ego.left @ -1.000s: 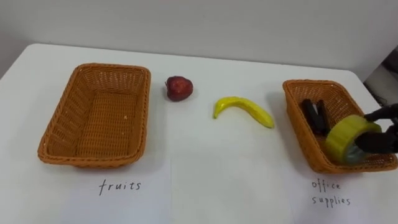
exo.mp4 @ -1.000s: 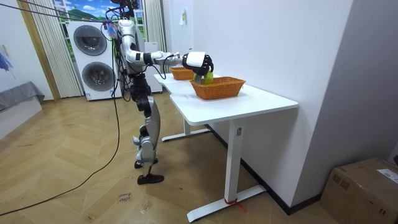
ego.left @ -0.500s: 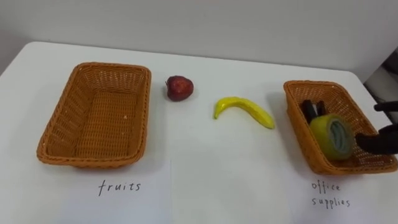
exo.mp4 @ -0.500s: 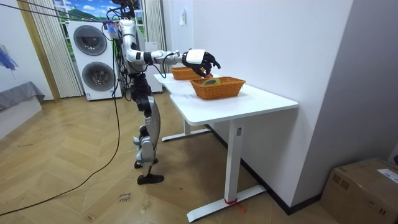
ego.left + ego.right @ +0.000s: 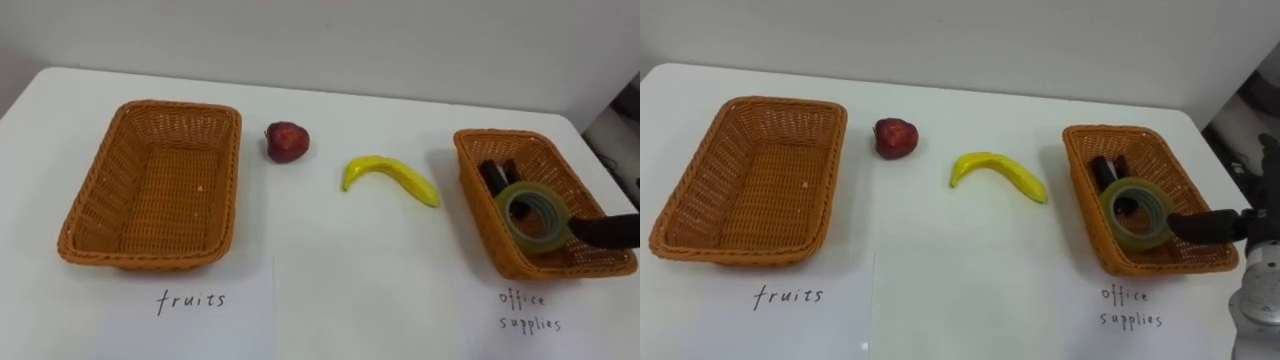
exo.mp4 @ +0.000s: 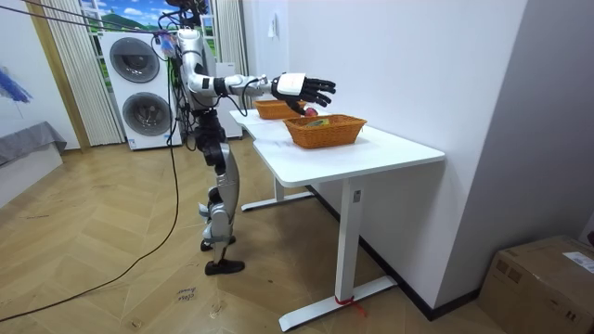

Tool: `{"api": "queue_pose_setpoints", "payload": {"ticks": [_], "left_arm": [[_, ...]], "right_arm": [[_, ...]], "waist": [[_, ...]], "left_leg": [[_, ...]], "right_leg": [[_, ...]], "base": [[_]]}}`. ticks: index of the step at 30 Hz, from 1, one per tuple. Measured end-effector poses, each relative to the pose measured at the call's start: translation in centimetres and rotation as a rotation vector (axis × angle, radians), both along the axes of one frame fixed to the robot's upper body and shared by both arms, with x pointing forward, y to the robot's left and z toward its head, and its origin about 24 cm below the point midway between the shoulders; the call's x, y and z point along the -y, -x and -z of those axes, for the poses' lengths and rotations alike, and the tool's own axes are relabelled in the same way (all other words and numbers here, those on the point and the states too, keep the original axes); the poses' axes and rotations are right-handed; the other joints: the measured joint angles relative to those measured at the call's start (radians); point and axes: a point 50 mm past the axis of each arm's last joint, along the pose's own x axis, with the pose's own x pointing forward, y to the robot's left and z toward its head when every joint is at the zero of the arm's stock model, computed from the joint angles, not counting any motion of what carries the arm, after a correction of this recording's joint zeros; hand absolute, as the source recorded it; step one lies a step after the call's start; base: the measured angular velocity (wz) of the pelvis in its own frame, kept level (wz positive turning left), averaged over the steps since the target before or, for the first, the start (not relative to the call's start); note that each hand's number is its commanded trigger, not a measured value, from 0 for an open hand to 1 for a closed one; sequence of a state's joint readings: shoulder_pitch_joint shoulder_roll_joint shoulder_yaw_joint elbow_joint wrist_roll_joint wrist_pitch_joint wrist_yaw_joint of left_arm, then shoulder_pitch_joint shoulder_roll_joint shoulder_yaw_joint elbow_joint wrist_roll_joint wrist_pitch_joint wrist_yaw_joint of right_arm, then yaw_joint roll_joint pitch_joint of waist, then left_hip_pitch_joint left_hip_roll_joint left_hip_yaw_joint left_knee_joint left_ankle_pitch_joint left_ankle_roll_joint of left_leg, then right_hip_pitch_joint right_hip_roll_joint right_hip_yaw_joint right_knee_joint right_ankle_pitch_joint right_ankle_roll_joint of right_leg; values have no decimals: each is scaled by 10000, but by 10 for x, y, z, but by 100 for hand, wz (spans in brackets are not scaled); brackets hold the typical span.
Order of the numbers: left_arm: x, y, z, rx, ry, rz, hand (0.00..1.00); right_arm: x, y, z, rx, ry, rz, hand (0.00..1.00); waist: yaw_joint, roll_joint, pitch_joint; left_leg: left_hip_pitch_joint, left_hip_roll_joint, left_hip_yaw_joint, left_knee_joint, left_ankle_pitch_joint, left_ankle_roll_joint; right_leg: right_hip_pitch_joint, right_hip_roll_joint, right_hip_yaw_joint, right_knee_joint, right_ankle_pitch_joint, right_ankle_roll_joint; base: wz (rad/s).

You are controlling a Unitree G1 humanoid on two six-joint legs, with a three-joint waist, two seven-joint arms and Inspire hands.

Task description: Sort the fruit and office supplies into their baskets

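Note:
A yellow-green roll of tape [image 5: 532, 216] lies tilted inside the right wicker basket [image 5: 500, 133], against a black office item [image 5: 494, 174]. My right hand [image 5: 1218, 225] hovers over that basket's right side, fingers straight, open and holding nothing; in the room view the right hand [image 6: 306, 87] is stretched out flat above the basket [image 6: 327, 132]. A dark red apple [image 5: 287, 141] and a yellow banana [image 5: 390, 178] lie on the white table between the baskets. The left wicker basket [image 5: 100, 190] has nothing in it.
Handwritten labels lie on the table in front of the baskets: "fruits" [image 5: 192, 299] at the left, "office supplies" [image 5: 530, 310] at the right. I stand at the white desk's [image 6: 371, 153] long side; a washer and dryer stack [image 6: 139, 88] is behind me.
My right hand opened and let go of the tape roll, which dropped into the right basket. The hand then drew back toward the right edge.

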State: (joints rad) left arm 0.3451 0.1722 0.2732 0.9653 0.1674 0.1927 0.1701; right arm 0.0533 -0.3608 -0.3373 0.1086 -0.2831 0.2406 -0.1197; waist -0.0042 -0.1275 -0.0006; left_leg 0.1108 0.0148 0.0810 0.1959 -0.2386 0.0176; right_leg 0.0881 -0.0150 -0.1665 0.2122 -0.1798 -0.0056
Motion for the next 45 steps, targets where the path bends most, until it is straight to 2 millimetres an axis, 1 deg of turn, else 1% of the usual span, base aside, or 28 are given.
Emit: {"api": "queue_pose_setpoints", "payload": {"ticks": [16, 22, 25, 26, 30, 32, 34, 36, 39, 42, 44, 45], "left_arm": [[0, 0, 0, 1, -125, -53, 0], [0, 0, 0, 35, -115, -85, 0], [1, 0, 0, 25, -132, -87, 0], [0, 0, 0, 24, -135, -85, 0], [1, 1, 0, -33, -112, -78, 0], [2, 2, 1, -40, -85, -83, 0], [3, 3, 1, -98, -50, -88, 0], [4, 5, 2, -194, 45, 31, 0], [5, 6, 3, -119, 221, -118, 0], [5, 1, 3, 294, 383, -565, 0], [5, -4, 3, 468, 419, -285, 0], [6, -6, 3, 509, 424, -202, 0]], "right_arm": [[0, 0, -1, 40, -5, -15, 0], [-1, -1, -1, 171, -289, -24, 0], [-4, -3, -7, 520, -467, -168, 0], [-5, -4, -10, 721, -526, -260, 0], [-9, -5, -15, 1041, -772, -411, 0], [-10, -6, -15, 1129, -899, -471, 0], [-12, -9, -16, 1168, -940, -598, 0], [-13, -11, -19, 1269, -921, -705, 0], [-18, -14, -30, 1688, -805, -954, 0], [-28, -19, -46, 2326, -568, -1392, 0], [-38, -27, -59, 2923, -404, -1805, 0], [-40, -29, -62, 3079, -366, -1859, 0]], "waist": [[6, -50, -15], [19, -60, -10], [25, -18, -12], [12, 6, -20], [87, 105, -49], [105, 178, -33], [95, 229, -17], [92, 233, -15], [90, 223, 2], [76, 199, 5], [71, 165, 20], [63, 158, 25]], "left_leg": [[29, -17, 4, 48, 0, 2], [12, -22, 19, 36, 0, 3], [-28, -20, 51, 35, -1, 3], [-39, -20, 54, 30, 0, 3], [37, -6, 45, 10, 0, 2], [52, 52, 25, -12, 0, 2], [53, 51, 39, -30, 0, 2], [42, 49, 61, -45, 0, 1], [7, 44, 73, -43, 2, -2], [-45, 12, 74, -24, 2, -2], [-85, 1, 62, 20, 2, -1], [-84, -1, 55, 24, 2, -1]], "right_leg": [[-5, -23, 28, 78, -6, 1], [-1, -22, 28, 21, -9, 0], [-30, -19, 31, 14, -10, 0], [-29, -17, 31, -20, -9, 0], [47, 0, 25, -61, -7, -2], [86, 3, 7, -65, -7, -2], [84, 8, 1, -65, -7, -2], [66, 9, 3, -61, -7, -2], [33, 14, 12, -63, -8, -2], [-15, 13, 5, -62, -8, -2], [-32, 1, -4, -52, -8, -2], [-31, -2, -8, -50, -7, -2]], "base": [[0], [0], [0], [0], [0], [3], [0], [0], [0], [0], [0], [0]]}}
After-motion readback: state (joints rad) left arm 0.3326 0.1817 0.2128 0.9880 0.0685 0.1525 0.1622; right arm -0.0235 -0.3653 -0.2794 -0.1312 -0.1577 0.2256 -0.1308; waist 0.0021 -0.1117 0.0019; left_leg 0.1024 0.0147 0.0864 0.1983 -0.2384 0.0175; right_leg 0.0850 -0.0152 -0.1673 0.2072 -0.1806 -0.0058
